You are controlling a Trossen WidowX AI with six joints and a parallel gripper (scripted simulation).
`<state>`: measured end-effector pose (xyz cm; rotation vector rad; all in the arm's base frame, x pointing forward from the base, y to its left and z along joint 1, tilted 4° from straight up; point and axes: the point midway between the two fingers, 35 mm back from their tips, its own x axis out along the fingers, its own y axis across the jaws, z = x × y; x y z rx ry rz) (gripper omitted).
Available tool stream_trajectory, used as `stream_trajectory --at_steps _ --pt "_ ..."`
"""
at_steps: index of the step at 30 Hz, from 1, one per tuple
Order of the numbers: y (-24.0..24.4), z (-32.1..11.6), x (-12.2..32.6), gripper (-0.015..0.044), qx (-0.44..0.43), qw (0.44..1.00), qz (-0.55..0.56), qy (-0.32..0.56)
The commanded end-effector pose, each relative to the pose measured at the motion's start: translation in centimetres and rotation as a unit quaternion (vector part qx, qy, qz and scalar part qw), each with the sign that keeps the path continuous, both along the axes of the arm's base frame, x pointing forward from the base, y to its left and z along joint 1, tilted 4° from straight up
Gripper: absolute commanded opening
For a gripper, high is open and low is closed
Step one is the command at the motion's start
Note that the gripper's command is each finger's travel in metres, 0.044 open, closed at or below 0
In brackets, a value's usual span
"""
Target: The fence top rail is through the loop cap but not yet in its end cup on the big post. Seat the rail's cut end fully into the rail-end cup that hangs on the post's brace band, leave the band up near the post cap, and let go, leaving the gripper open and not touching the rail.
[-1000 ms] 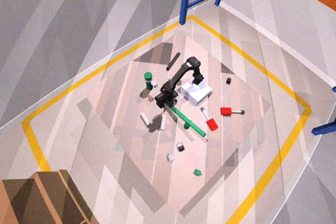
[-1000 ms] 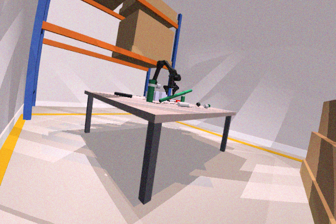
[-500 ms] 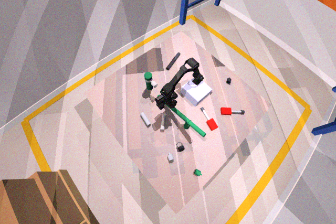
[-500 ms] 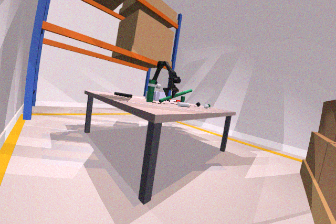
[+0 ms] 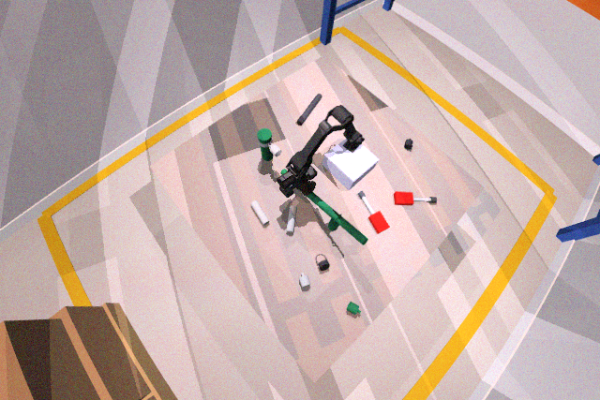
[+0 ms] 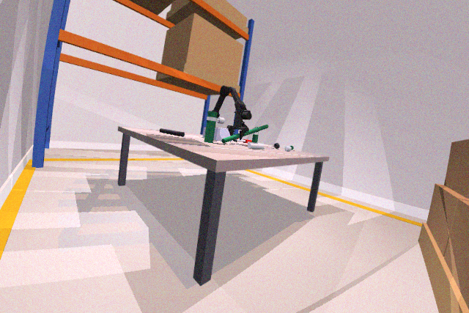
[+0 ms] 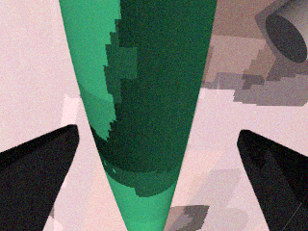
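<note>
Two black fingers of our end effector (image 5: pixel 292 185) (image 6: pixel 238 134) (image 7: pixel 159 135) stand wide apart, nothing gripped, with the green rail (image 5: pixel 345 222) (image 6: pixel 248 133) (image 7: pixel 144 96) passing through the gap between them. In the wrist view we see bare space on both sides of the rail. Our black arm (image 5: pixel 312 146) (image 6: pixel 237 102) arches above the table (image 6: pixel 227 160), reaching down to the rail's lower end.

We see the rail tilted: its low end is near the big green post (image 5: pixel 265 146) (image 6: pixel 209 127), and its far end rises past the short green post (image 5: pixel 333 224) (image 6: pixel 255 137). The white cup (image 5: pixel 275 150) (image 6: pixel 220 120) sticks out from the big post's upper part, above the rail's low end; the rail is outside it.

Beyond, two pale tubes (image 5: pixel 260 213) lie beside each other, and a dark bar (image 5: pixel 308 109) (image 6: pixel 171 132) lies past the big post. Next to the arm sits a white block (image 5: pixel 351 163) (image 6: pixel 220 133). Two red-handled tools (image 5: pixel 378 221) (image 5: pixel 403 199) lie farther out.
</note>
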<state>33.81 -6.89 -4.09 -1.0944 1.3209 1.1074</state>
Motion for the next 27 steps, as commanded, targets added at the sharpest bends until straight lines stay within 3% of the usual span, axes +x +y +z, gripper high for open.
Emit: stream_trajectory --at_steps 1,2,12,22,27 --pt "0.11 -0.62 -0.39 0.0440 0.003 1.000 0.003 0.005" --pt "0.11 -0.62 -0.39 0.0440 0.003 1.000 0.003 0.005" --pt "0.11 -0.61 -0.38 0.0177 0.003 1.000 0.003 0.005" --pt "0.11 -0.61 -0.38 0.0111 0.003 1.000 0.003 0.005" --pt "0.07 -0.10 -0.44 0.0000 0.003 1.000 0.003 0.005"
